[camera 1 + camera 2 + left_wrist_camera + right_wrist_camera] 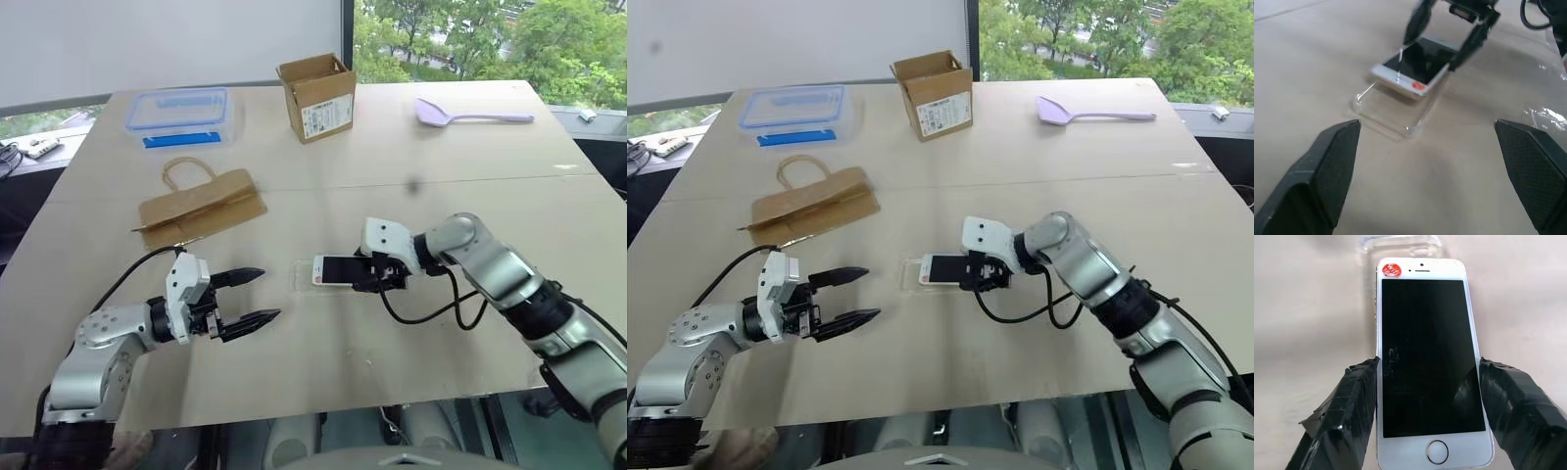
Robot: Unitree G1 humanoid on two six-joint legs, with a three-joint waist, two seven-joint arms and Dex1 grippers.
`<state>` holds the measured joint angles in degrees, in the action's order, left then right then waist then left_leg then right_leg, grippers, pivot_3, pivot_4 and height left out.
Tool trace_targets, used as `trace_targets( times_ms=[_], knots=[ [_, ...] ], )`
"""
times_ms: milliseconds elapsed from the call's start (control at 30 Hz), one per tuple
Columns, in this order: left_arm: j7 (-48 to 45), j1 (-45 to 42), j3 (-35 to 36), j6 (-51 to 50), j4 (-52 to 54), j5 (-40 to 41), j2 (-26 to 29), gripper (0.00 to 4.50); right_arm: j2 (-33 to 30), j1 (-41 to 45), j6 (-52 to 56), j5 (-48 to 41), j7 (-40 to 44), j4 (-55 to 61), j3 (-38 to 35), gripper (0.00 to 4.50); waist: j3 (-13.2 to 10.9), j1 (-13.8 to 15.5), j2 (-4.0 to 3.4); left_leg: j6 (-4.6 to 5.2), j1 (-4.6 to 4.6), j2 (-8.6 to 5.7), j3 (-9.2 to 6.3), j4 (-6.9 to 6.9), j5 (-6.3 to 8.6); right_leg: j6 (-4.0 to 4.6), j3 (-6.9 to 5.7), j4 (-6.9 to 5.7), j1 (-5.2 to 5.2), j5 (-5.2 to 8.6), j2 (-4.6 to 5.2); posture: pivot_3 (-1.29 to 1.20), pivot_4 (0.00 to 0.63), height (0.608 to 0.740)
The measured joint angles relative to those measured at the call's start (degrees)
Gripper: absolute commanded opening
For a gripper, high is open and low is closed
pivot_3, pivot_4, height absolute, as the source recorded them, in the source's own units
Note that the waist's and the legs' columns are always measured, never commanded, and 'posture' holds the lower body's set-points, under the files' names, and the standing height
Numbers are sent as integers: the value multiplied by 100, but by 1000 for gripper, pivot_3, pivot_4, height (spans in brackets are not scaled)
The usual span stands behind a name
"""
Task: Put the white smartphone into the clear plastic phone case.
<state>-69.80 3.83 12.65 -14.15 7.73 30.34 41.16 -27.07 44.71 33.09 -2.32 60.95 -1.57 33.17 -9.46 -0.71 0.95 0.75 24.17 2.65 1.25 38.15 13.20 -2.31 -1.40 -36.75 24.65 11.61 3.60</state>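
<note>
My right gripper (364, 271) is shut on the white smartphone (335, 270), its fingers (1349, 401) pressing on the two long edges. The phone has a black screen, a round home button and a red sticker near its top. It hangs slightly tilted over the clear plastic phone case (1393, 115), which lies flat on the table in front of it; the phone's top end (1400, 81) overlaps the case's near part. My left gripper (245, 298) stands open to the left of the case, its fingers (1327, 161) pointing toward it with nothing between them.
On the beige table (392, 176) lie a folded brown paper bag (201, 206), a clear food box with a blue lid (179, 116), an open cardboard box (317, 96) and a lilac spatula (468, 116). Clear film (1547, 115) lies near the case.
</note>
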Motion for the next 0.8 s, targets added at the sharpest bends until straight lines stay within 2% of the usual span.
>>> trace_targets(
  times_ms=[400,800],
  knots=[
    [7,39,-53,121,-78,-108,-2,4500,7,60,-359,436,337,-52,87,2778,0,-3,-1,0,-7,1,1,-6,0,-14,1,-1,-1,9,0,0,150,740],
    [13,-40,-208,334,-366,-215,-8,4500,-52,-71,44,910,324,745,296,2778,-1,-2,-2,-2,-7,1,2,-9,1,-14,0,0,0,10,1,0,150,740]
  ],
)
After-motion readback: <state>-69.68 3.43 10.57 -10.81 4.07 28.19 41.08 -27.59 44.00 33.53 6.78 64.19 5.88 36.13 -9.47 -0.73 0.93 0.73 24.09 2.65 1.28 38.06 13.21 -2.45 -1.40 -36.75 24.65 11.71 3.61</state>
